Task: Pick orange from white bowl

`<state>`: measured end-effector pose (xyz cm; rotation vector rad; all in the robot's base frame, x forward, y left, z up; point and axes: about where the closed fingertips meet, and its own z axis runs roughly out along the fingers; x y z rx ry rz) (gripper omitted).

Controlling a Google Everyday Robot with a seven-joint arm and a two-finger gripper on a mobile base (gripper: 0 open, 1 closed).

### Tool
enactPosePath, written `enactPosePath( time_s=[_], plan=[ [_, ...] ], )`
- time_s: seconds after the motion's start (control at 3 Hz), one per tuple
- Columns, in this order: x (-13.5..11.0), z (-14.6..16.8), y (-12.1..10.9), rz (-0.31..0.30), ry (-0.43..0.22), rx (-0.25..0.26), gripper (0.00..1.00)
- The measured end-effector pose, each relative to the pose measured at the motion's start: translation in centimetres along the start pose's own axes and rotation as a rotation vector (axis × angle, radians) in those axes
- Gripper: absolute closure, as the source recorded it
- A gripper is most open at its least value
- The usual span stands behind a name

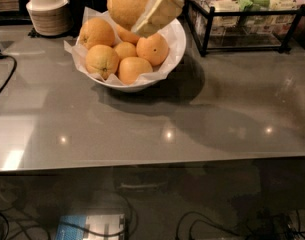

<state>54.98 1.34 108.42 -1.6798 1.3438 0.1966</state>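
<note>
Nearest the viewer, under the front edge of a glossy grey table [142, 129], dark cables [202, 226] trail past a small blue and white object [89, 227]. Small spots of light reflect off the tabletop. At the left edge, a thin black cable [6, 79] curves across the surface.

Further back and left of centre stands a wide, round, glossy white bowl [178, 40] lined with crinkled white paper [72, 51]. Several smaller, deeper-orange oranges [102, 60] lie heaped inside it, touching one another.

Above the back of the bowl, at the top of the frame, the robot's pale two-finger gripper [142, 19] reaches in from the upper right. It is clamped on a large, round, pale yellow-orange orange [127, 1] with dimpled skin. One flat, cream-coloured finger [159, 11] lies across the fruit's right side; the other is hidden behind it. The held fruit hangs clear of the heap below, over the bowl.

Farthest back, a stack of small off-white bowls [46, 14] sits at the upper left. At the upper right, a black wire rack [207, 34] holds pale packets [242, 14].
</note>
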Motion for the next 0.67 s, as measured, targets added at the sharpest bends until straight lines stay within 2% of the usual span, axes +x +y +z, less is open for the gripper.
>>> enactPosePath(
  time_s=[0.33, 0.67],
  plan=[
    [4.25, 0.51, 3.49, 0.058, 0.009, -0.009, 1.0],
    [4.24, 0.51, 3.5, 0.057, 0.009, -0.009, 1.0]
  ],
)
